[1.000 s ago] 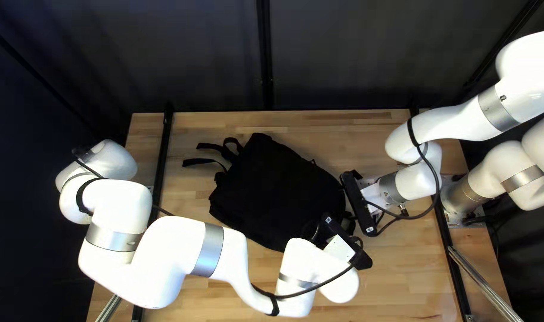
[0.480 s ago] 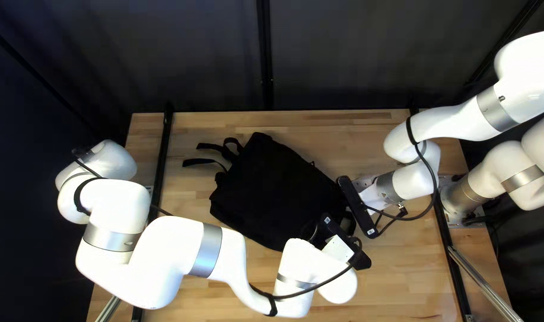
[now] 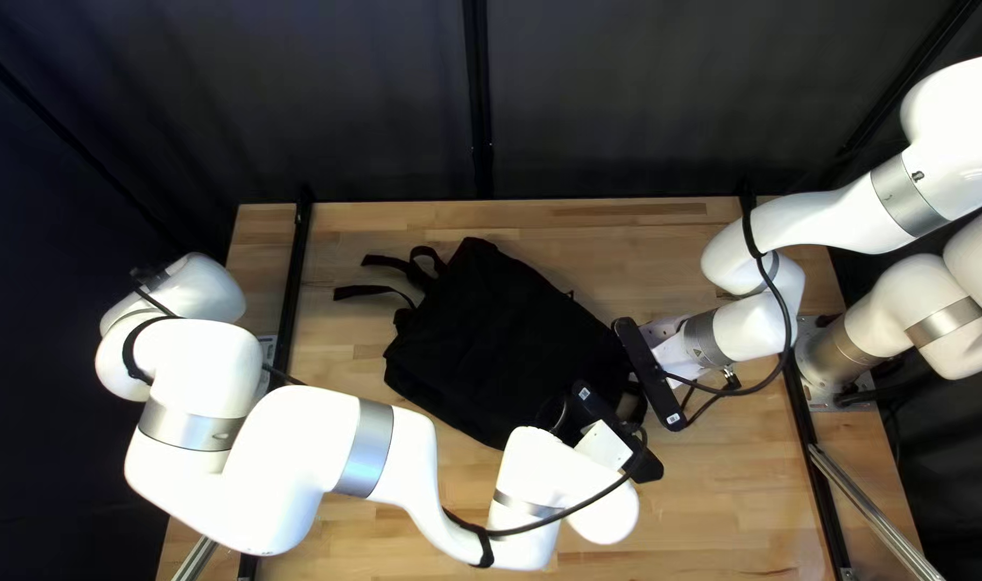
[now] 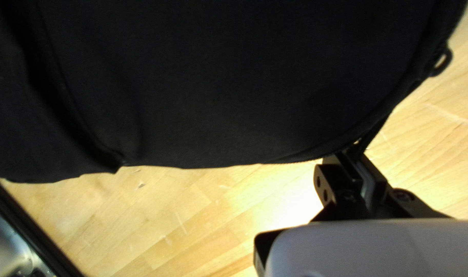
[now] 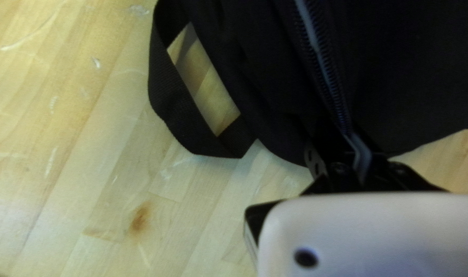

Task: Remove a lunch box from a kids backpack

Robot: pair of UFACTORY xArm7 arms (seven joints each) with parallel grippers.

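Note:
A black backpack lies on the table, its loose straps pointing left in the top left view. My left gripper is at its near right edge, my right gripper at its right end; both sets of fingertips are hidden there. In the left wrist view, my left gripper is shut on a thin black piece at the border of the backpack. My right gripper, in the right wrist view, is shut on backpack cloth at the end of a zipper. No lunch box shows.
A wide webbing loop stands out from the backpack beside my right gripper. The two grippers are close together. Black rails run along the table's sides, and a dark curtain hangs behind.
My left arm has shifted slightly left and toward the far edge. The backpack has moved slightly right. My right gripper has closed.

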